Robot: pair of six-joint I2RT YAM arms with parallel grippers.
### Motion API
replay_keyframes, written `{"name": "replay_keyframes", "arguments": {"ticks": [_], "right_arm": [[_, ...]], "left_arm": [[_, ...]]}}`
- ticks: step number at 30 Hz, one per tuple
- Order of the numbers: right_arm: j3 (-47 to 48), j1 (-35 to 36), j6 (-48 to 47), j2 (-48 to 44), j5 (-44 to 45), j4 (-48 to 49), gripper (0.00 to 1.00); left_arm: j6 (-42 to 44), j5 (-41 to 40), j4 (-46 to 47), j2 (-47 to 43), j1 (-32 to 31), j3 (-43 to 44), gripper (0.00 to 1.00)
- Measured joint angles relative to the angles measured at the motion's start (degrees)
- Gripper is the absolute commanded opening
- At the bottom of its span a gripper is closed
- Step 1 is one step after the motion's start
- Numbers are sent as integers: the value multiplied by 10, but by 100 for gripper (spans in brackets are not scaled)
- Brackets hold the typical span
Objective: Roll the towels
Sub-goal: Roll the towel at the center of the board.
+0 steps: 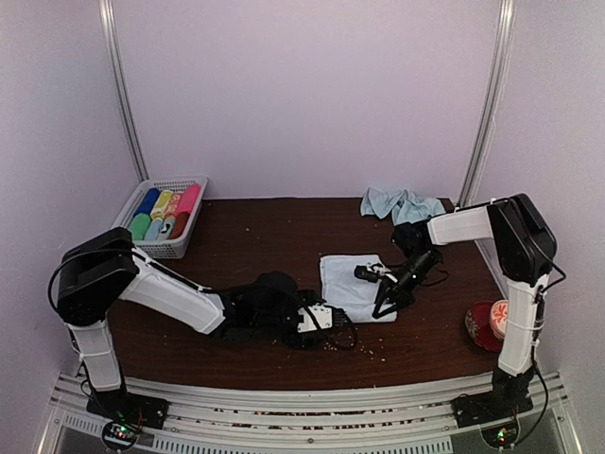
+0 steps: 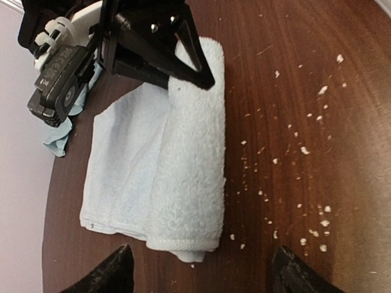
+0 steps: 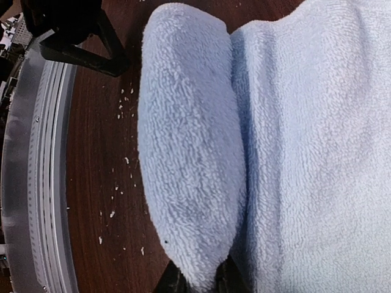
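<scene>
I am partway through rolling the first towel [image 2: 140, 165]. It lies near the middle of the surface [image 1: 255, 236], and one long edge is already turned over into a fat roll [image 3: 189, 152], while the other half is spread flat beside it. My right tool [image 3: 198, 282] is clenched on one end of that roll, its fingers meeting on the terry, as the left wrist view shows from the other side. My left tool [image 2: 204, 265] is released, fingers spread wide and holding nothing, and hovers just off the roll's other end without touching it.

The second towel [image 1: 402, 203] sits crumpled at the far edge of the surface, well apart, not yet begun. The basket [image 1: 194, 182] at the far left holds bright finished rolls, and crumbs [image 2: 305, 149] are scattered on the wood beside my work.

As I judge it, the next move calls for my left tool to come in and take the free end, so that both ends turn together over the flat half. If only my right end drives, the roll is likely to go cone-shaped or slacken. The cloth is soft and thick, so I expect it to spring open unless I keep it pressed down while turning.
</scene>
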Motion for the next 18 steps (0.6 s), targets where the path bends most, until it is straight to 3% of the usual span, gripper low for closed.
{"name": "replay_keyframes", "arguments": {"ticks": [10,15,18], "right_arm": [[39,-12,-1,40,-22,-76,13],[47,-16,4,52,-28,-90,13],[53,-16,5,58,-30,-97,13]], "left_arm": [[79,-61,43,75,-16,45,77],[113,-64,66,88,-25,49,68],[136,-69,77,103,-26,58,54]]}}
